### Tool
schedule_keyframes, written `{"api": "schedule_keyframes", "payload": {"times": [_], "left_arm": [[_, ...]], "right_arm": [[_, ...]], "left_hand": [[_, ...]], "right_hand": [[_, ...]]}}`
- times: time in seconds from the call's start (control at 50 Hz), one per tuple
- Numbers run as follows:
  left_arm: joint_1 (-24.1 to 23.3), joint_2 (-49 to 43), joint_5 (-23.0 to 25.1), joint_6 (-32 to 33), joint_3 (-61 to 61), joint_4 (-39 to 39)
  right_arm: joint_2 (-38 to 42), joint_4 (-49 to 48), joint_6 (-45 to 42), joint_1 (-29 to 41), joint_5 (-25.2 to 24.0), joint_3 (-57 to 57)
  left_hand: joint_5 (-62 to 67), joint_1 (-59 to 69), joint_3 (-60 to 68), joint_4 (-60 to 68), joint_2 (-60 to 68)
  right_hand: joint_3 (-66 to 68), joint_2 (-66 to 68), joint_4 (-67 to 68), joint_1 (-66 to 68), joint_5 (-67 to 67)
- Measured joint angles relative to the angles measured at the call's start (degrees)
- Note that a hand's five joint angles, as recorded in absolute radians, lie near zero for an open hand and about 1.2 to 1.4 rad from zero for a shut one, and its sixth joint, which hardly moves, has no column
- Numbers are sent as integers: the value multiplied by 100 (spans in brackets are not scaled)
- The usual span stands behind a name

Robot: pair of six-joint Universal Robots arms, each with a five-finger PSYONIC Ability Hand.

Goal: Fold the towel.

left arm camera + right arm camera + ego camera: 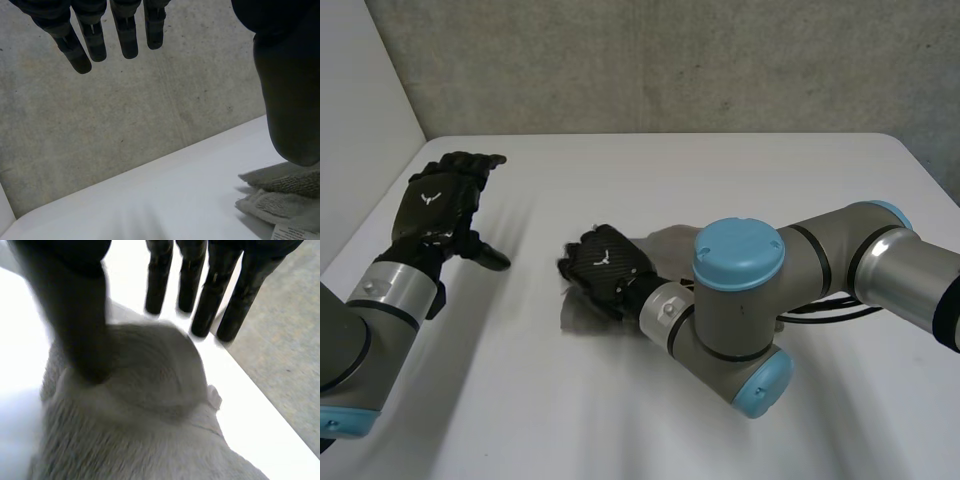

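The grey towel [582,316] lies bunched in a small folded heap in the middle of the white table [720,170]. My right hand [605,262] is over it, palm down. In the right wrist view its fingers [220,290] stretch straight out past the towel [150,415] and the thumb stands just above the cloth, so the hand is open and grips nothing. My left hand [440,200] hovers at the table's left side, well apart from the towel, open. Its straight fingers [100,35] point toward the back wall, and the towel's folded layers [280,195] show beside its thumb only in the left wrist view.
A grey concrete wall [670,60] runs behind the table and a white panel [360,110] stands at the left. My right arm's elbow [740,300] reaches across the table's right half, just to the right of the towel.
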Motion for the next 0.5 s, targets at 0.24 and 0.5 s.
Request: {"api": "schedule_keyframes", "payload": {"times": [0.24, 0.5], "left_arm": [[-41, -2, 0, 14, -9, -5], [-62, -31, 1, 17, -9, -5]], "right_arm": [[-807, 233, 64, -275, -190, 512], [-1591, 748, -316, -1696, 663, 2209]], "left_hand": [[0, 0, 0, 0, 0], [-1, 0, 0, 0, 0]], "right_hand": [[-1524, -1268, -1375, -1447, -1396], [-1298, -1024, -1170, -1171, -1121]]}}
